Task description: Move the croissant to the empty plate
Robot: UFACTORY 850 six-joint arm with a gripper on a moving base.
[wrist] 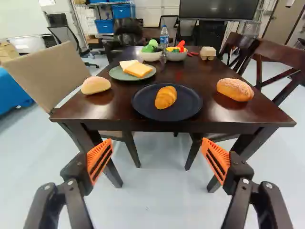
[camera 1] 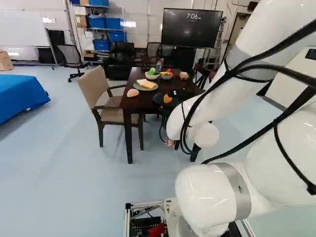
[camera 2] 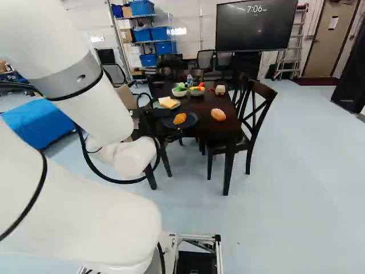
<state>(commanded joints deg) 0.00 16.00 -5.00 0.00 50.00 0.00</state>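
The black gripper, partly hidden by the arm in the right base view, is at the near side of the table. In the wrist view the gripper stands open, orange pads wide apart, only floor and table legs showing between them. Ahead of it, the croissant lies on a dark blue plate near the table's close edge. Beyond is a green plate bearing bread and a yellow slice. Neither plate in view is bare.
On the dark table are a round bun, an oval loaf, two bowls of food, a bottle and a small carton. A beige chair and a dark wooden chair flank it.
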